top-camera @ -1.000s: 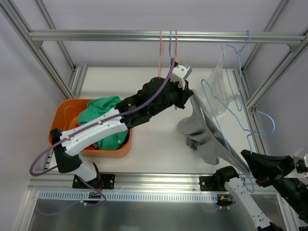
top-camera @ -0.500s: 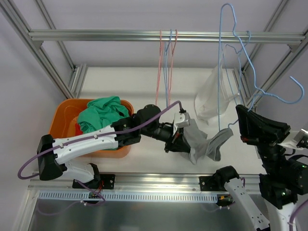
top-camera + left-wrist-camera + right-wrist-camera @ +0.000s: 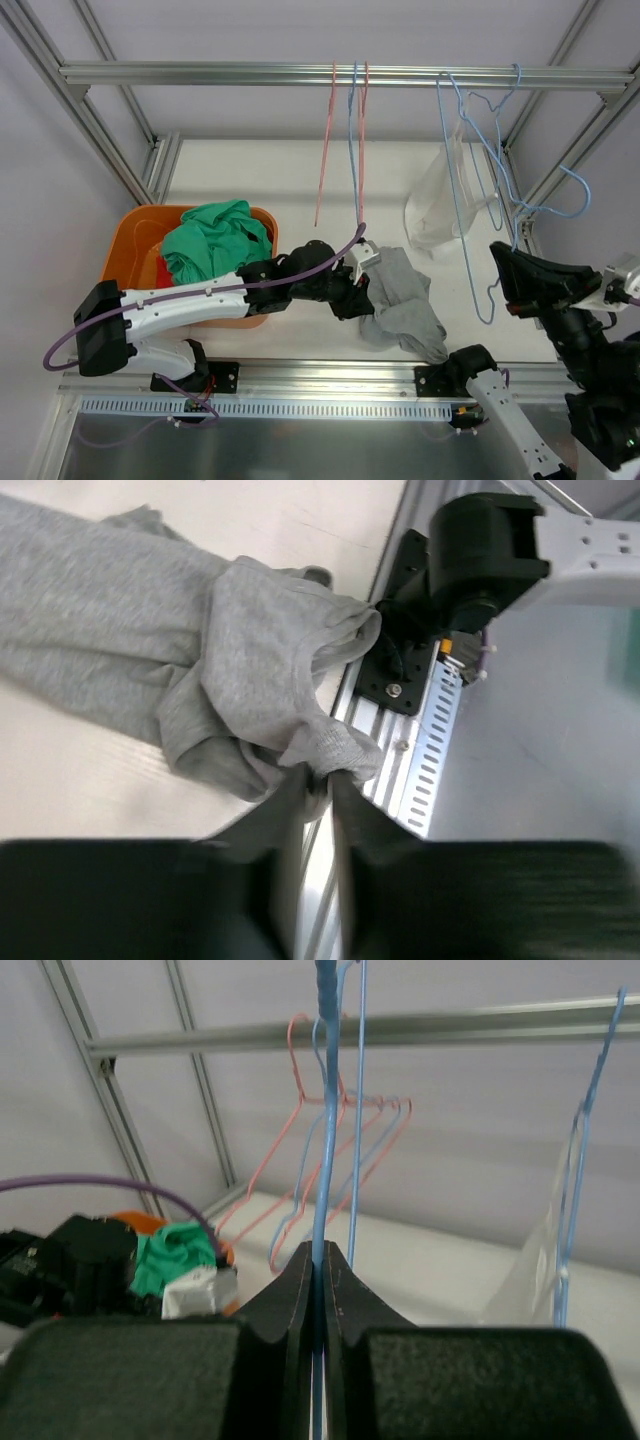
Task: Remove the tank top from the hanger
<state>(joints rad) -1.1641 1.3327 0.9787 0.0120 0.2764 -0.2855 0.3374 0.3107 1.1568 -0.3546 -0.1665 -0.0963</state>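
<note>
Set high over the near edge, the overhead camera looks down across the counter [image 3: 260, 180] to the rail [image 3: 300, 73]. The left wrist camera peers close over the left pincer [image 3: 318, 777] at the tank top [image 3: 150, 630] just beyond its tips, which the overhead view also shows. The right wrist camera faces outward past the right pincer [image 3: 318, 1252], along the blue hanger [image 3: 322, 1110], and shares that rail, high ahead of it.

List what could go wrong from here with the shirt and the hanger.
1. The tank top reaches the table's near rail; dragged by the left gripper, it might snag there or slide off.
2. The blue hanger in the right gripper hangs near the clear bag and could hook it.
</note>
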